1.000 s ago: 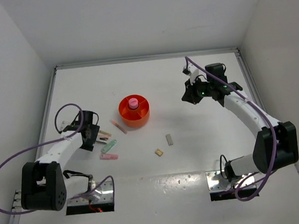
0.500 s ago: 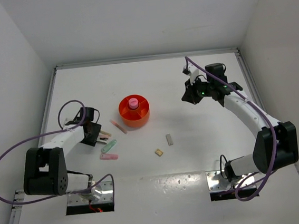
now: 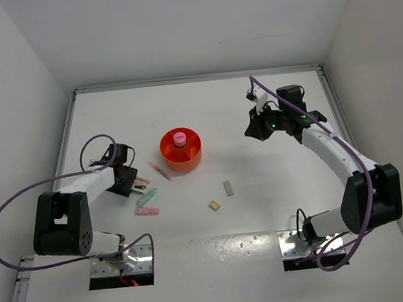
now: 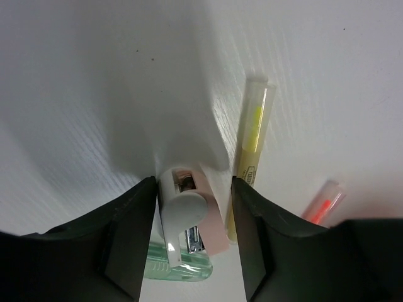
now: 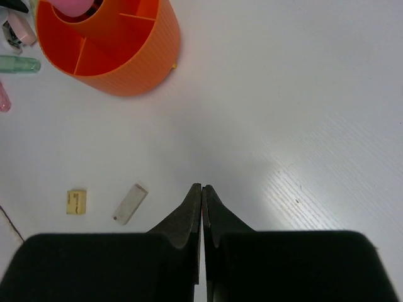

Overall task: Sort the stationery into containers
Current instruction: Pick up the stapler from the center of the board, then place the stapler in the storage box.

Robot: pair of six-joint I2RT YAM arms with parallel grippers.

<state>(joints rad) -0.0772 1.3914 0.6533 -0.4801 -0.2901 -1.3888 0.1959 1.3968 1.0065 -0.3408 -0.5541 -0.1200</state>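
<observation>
Lying between the dark fingers of the left claw point(image 4: 193, 184) is a small white-and-pink piece point(image 4: 184, 211). It is smooth plastic, rounded at its white end, with a glint of metal underneath. The fingers point(image 4: 126, 245) stand partly apart, close on either side of it; whether they press it I cannot tell.

A translucent mint stick point(image 4: 176, 267) lies just beneath the piece. A slim tan stick point(image 4: 252, 151) with a clear cap and a yellow core lies against its pink side. Near that is a clear-capped stick with a red-orange core point(image 4: 322, 202). From above, a pastel pink stick point(image 3: 146, 211) lies a little nearer the arm bases. All of these rest flat on the matte white desk point(image 3: 276, 186).

To the right of this cluster stands the round orange tub point(image 5: 129, 66). Its outer wall is finely ribbed, and thin dividers fan out from a central cup. A chunky pink capsule point(image 3: 179, 137) stands upright in that cup.

On the near side of the tub, apart from it, lie two small blocks close together. One is a yellowish square block point(image 5: 76, 201) and the other a pale oblong block point(image 5: 130, 203).

Well away on the far right, the right claw point(image 5: 201, 189) is pressed together with nothing between its tapered black fingers, above bare desk.
</observation>
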